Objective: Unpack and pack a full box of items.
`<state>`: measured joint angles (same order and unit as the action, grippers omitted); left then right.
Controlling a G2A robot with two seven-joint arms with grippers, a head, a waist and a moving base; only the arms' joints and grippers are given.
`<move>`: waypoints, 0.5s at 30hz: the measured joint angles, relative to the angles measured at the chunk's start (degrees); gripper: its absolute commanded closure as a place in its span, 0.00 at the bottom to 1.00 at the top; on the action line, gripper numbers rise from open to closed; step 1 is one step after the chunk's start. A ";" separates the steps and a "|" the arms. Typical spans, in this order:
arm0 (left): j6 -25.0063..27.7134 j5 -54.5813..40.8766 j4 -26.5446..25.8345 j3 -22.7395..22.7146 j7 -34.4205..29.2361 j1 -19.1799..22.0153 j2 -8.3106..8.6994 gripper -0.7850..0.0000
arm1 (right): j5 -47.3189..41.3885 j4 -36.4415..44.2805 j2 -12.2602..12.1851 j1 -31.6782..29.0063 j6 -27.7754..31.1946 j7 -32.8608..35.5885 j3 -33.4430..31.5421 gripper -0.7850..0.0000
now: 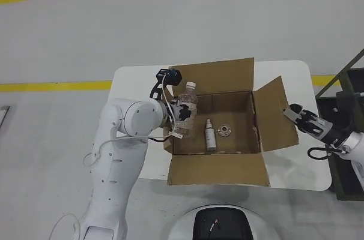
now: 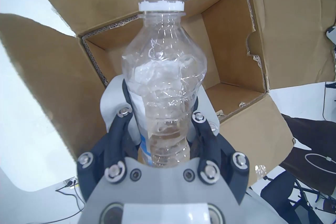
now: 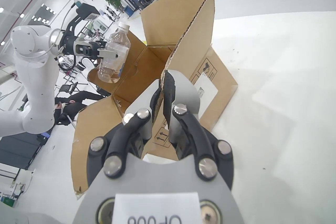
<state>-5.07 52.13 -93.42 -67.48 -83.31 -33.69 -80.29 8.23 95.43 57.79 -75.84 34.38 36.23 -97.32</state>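
Note:
An open cardboard box stands on the white table. My left gripper is shut on a clear plastic bottle with a white cap, held above the box's left wall. Up close, the bottle stands upright between the fingers, over the box's inside. My right gripper is shut on the edge of the box's right flap; from above it sits at that flap. A small white spray bottle and a round metal part lie on the box floor.
The box's four flaps are folded outward. A dark frame stands by the table's right edge. A yellow floor line runs behind the table. The table has bare room to the right of the box.

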 measured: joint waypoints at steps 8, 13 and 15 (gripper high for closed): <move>0.00 0.00 0.00 0.00 0.00 0.00 0.00 1.00 | 5.40 3.76 0.04 -2.94 -0.04 -7.45 -2.30 0.00; 0.47 1.56 -0.09 -1.13 1.57 -0.92 0.46 1.00 | 9.33 7.59 0.14 -5.78 0.76 -13.42 -5.00 0.00; 0.03 3.09 -0.02 -1.67 0.24 -0.72 0.74 1.00 | 10.16 8.70 0.17 -6.63 0.87 -14.63 -5.70 0.00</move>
<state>-5.04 55.22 -93.44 -69.14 -83.07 -34.41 -79.55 18.39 104.13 57.95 -82.47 35.25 21.60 -103.02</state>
